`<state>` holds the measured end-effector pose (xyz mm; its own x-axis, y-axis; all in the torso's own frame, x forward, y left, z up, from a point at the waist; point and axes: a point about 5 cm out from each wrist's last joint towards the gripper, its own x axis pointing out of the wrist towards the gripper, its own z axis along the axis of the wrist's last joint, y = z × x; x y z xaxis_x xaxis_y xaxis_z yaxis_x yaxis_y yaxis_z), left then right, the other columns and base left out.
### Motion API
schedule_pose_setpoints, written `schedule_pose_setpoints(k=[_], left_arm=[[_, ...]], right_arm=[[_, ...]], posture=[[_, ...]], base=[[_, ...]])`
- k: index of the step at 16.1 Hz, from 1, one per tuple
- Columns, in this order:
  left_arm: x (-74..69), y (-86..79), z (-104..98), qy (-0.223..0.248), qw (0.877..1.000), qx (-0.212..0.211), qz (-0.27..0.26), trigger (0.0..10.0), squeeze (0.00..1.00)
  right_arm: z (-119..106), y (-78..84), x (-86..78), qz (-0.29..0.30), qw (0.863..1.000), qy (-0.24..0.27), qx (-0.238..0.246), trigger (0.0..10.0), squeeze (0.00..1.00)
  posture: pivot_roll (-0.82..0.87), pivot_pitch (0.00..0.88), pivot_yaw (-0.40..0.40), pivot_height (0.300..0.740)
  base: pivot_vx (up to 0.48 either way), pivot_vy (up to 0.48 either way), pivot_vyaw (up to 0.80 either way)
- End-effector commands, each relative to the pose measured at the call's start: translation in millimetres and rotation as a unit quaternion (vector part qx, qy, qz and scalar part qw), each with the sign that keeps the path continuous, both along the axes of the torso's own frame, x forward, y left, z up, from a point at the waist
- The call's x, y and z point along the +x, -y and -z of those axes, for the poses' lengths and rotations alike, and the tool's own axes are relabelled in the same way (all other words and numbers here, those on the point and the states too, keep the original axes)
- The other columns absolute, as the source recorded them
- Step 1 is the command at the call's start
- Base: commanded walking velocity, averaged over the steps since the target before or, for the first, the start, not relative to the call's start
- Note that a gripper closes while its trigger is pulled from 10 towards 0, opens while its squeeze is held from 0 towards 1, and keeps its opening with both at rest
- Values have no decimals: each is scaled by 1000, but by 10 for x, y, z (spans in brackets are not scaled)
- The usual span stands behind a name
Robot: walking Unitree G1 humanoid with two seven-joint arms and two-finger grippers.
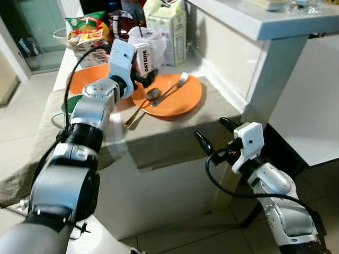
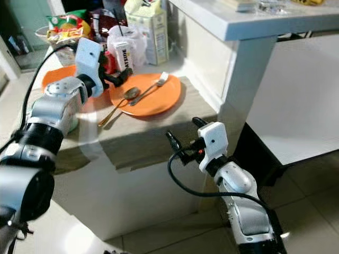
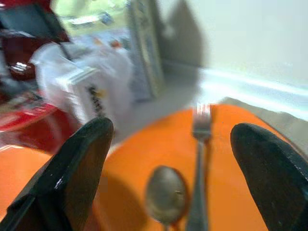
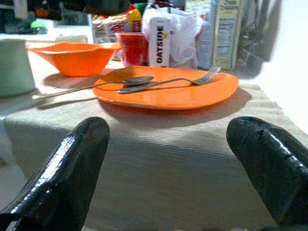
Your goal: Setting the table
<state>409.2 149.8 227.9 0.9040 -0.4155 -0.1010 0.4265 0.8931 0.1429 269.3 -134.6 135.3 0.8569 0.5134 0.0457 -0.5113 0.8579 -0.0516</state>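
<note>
Spoon [image 1: 152, 95] and fork [image 1: 172, 89] lie on orange plate [image 1: 183, 100].

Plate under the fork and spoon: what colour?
Orange plate; clearest in the right wrist view.

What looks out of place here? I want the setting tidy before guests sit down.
The spoon and fork lie on top of the orange plate instead of beside it, and the spoon's handle sticks out past the rim onto the cloth. Cartons and bags crowd the back of the table. Nothing looks spilled or broken.
</note>
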Motion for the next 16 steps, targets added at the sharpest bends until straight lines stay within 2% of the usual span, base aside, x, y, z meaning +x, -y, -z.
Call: schedule_pose_setpoints(k=[1,5,6,8,11,16], left_arm=[[33,-42,-94,-5,1000,13,13,10000,0],[63,-47,-53,-28,998,55,15,10000,0],[70,-119,37,-60,995,72,-12,10000,0],[68,-249,112,-84,992,81,-52,10000,0],[62,-309,124,-95,990,85,-57,10000,0],[70,-291,86,-103,992,54,-51,10000,0]], right_arm=[[-134,-26,48,11,1000,15,24,10000,0],[-126,-109,-11,7,1000,14,25,10000,0],[-142,-101,-17,9,1000,12,27,10000,0],[-170,-106,-17,11,999,14,29,10000,0],[-166,-119,-38,10,999,12,29,10000,0],[-165,-166,-35,4,1000,8,29,10000,0]], posture=[[-152,0,124,740],[-159,0,133,740],[-159,0,135,740],[-162,0,144,740],[-160,0,141,740],[-148,0,139,740]], base=[[0,0,0],[0,0,0],[0,0,0],[0,0,0],[0,0,0],[0,0,0]])
